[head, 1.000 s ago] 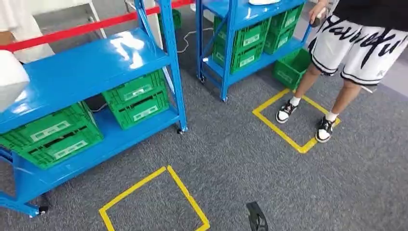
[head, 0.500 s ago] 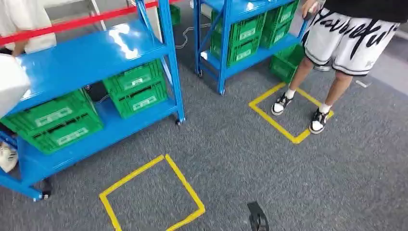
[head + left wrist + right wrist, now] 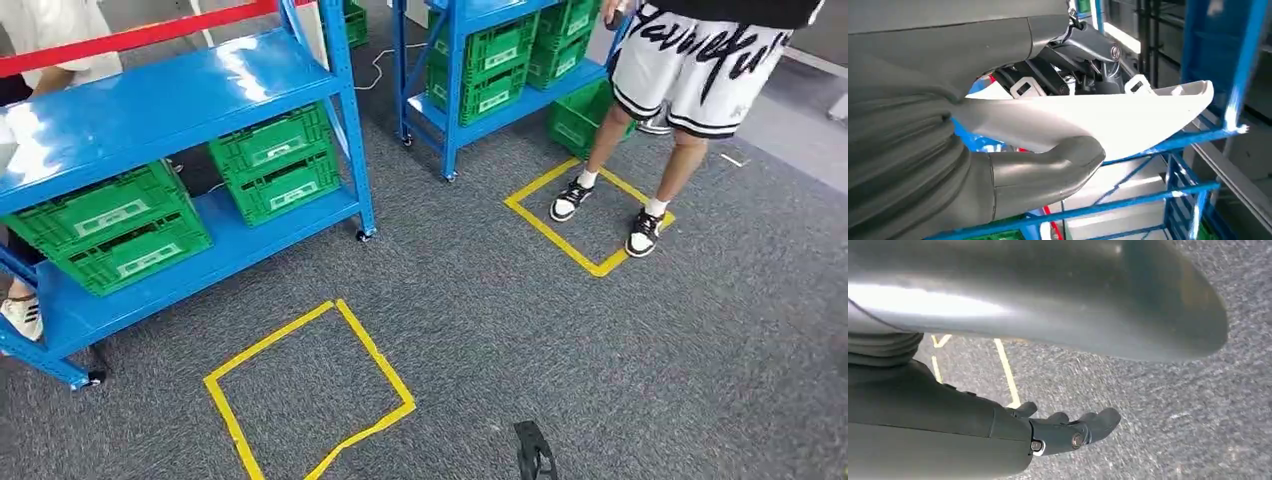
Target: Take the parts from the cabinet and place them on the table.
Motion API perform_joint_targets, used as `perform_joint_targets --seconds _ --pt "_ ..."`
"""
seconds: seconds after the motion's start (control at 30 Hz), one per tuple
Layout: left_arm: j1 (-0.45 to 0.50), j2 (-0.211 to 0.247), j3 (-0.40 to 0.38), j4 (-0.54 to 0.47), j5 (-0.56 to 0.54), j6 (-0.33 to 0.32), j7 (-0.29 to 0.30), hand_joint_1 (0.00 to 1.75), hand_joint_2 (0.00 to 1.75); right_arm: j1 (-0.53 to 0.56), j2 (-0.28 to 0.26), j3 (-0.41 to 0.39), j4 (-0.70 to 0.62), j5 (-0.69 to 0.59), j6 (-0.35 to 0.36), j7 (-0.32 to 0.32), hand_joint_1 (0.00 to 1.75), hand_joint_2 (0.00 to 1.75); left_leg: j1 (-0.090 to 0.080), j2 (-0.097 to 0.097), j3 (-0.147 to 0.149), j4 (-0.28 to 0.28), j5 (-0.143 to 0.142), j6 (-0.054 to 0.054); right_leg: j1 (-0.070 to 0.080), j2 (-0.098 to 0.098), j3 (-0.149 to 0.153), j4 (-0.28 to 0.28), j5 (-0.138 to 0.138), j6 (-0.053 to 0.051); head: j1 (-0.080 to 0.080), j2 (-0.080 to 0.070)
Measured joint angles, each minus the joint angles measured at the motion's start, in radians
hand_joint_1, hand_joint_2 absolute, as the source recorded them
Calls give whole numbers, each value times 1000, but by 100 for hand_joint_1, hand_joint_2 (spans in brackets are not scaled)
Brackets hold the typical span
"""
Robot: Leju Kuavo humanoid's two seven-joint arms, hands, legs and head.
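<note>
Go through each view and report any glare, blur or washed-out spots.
Head view: sharp overall, with white glare patches on the top of the blue shelf. Left wrist view: the white part in the left hand is nearly blown out, and the blue frame bars behind smear. Right wrist view: a bright reflection streaks the grey cover above the right hand; the carpet looks motion-blurred.

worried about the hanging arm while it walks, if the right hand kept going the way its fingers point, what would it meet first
Probably just the grey carpet. The right hand hangs empty with fingers loosely extended, and nothing lies ahead of them in the right wrist view. Depth is unclear. The yellow floor tape lies off to one side.
</note>
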Motion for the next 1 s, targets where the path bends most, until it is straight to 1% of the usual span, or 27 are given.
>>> perform_joint_targets --seconds 0.03,0.07,0.1,0.17,0.2,0.23,0.27,0.3,0.33,0.37,0.4,0.43,0.47,0.53,0.57,0.6,0.63,0.67,0.7,0.73,0.77,0.8,0.83,0.87,0.9,0.93,1.0 --pt "0 2 0 1 1 0 0 175 175 2 0 -1 0 0 0 0 0 0 -2 -1 -1 -3 8 -7 -1 -1 -3 -4 11 -7 1 0" --pt "1 6 0 3 2 0 0 175 175 1 4 -1 0 0 0 0 0 0 3 -3 -8 5 -6 -13 -8 -9 -16 -12 27 -16 2 0" --pt "-2 11 0 5 2 0 0 175 175 0 4 -2 0 0 0 0 0 0 2 -5 -25 36 -60 -18 -9 -8 -25 -12 40 -22 -1 0" --pt "-2 16 0 8 3 3 -4 175 175 1 4 -3 0 2 0 -4 0 0 8 -5 -57 170 -180 -29 -9 -9 -55 -12 64 -25 -1 0" --pt "0 19 0 10 5 8 -6 175 175 1 4 -3 0 4 2 -8 0 0 9 -5 -68 240 -216 -33 -9 -9 -72 -11 77 -25 -2 0" --pt "3 23 0 11 8 11 -8 175 175 1 4 -3 0 7 3 -14 0 0 10 -5 -66 284 -219 -36 -9 -9 -89 -10 90 -24 -1 0" --pt "4 29 0 14 11 13 -9 175 175 1 4 -3 0 10 3 -18 0 0 11 -5 -48 290 -191 -36 -10 -9 -108 -10 104 -22 -1 0" --pt "4 33 0 16 13 15 -9 175 175 1 4 -3 0 11 4 -20 0 0 12 -5 -14 262 -150 -35 -10 -9 -125 -8 117 -20 -1 0" --pt "4 37 0 18 14 14 -10 175 175 1 4 -3 0 12 5 -21 0 0 12 -5 34 209 -117 -33 -10 -10 -141 -7 129 -17 -1 0" --pt "2 40 0 20 16 14 -11 175 175 1 4 -3 0 13 7 -21 0 0 12 -5 96 134 -111 -31 -10 -10 -154 -6 140 -14 -1 0" --pt "-1 47 0 20 21 14 -11 175 175 0 4 -3 0 15 10 -22 0 0 10 -6 171 34 -157 -26 -7 -9 -162 -3 151 -8 -1 0" --pt "-4 48 0 20 23 14 -12 175 175 0 4 -3 0 16 10 -25 0 0 5 -7 211 -36 -181 -21 -6 -10 -168 -3 159 -2 -1 0" --pt "-9 50 0 22 23 14 -14 175 175 -1 4 -3 0 18 12 -27 0 0 1 -7 193 -35 -181 -10 -7 -10 -170 -8 175 6 0 0" --pt "-6 56 0 30 25 14 -14 175 175 1 4 -3 0 20 12 -28 0 0 -1 -7 178 -34 -163 7 -7 -9 -174 -17 199 20 0 0" --pt "-4 58 -1 33 26 14 -14 175 175 3 3 -3 0 21 12 -24 0 0 6 -1 170 -37 -147 19 -13 -7 -181 -13 191 25 -5 0" --pt "-2 58 -2 34 26 14 -13 175 175 4 4 -3 0 21 12 -20 0 0 5 0 164 -37 -136 26 -12 -4 -193 12 143 30 -2 0" --pt "0 58 -2 34 26 14 -14 175 175 5 5 -3 0 21 13 -19 0 0 5 0 148 -36 -124 33 -12 -4 -211 72 72 35 0 0" --pt "0 58 -2 34 26 14 -14 175 175 4 6 -3 0 22 13 -19 0 0 4 0 130 -33 -111 34 -13 -4 -233 154 7 39 0 0" --pt "1 59 -2 35 26 14 -14 175 175 3 6 -3 0 22 13 -19 0 0 3 0 112 -29 -99 35 -12 -4 -250 236 -35 42 0 0" --pt "3 59 -2 37 26 15 -14 175 175 2 6 -3 0 23 13 -19 0 0 2 0 94 -25 -88 35 -12 -4 -255 294 -44 42 0 0" --pt "6 60 -2 38 26 14 -14 175 175 2 6 -3 0 24 13 -19 0 0 1 0 75 -20 -77 34 -12 -4 -245 316 -24 41 0 0" --pt "8 60 -2 39 26 14 -14 175 175 2 6 -3 0 24 13 -19 0 0 1 0 59 -14 -69 32 -11 -4 -221 304 4 39 0 0" --pt "8 61 -2 39 26 14 -14 175 175 2 6 -3 0 24 13 -19 0 0 1 -1 38 -7 -59 29 -10 -4 -168 246 40 34 0 0" --pt "8 63 -2 39 26 14 -14 175 175 1 6 -3 0 24 13 -19 0 0 1 -1 25 -3 -51 27 -9 -4 -115 181 52 29 0 0" --pt "7 63 -2 39 26 14 -14 175 175 -1 6 -3 0 24 13 -19 0 0 1 0 12 4 -41 22 -7 -2 -29 72 22 19 0 0" --pt "5 65 -2 39 26 14 -14 175 175 -3 6 -3 0 24 12 -19 0 0 -4 0 3 7 -35 16 -1 -2 13 -9 -12 12 0 0" --pt "1 65 -3 42 23 14 -13 175 175 -4 6 -3 0 23 12 -21 0 0 -2 1 4 2 -25 8 0 -2 2 -10 -7 5 1 0"
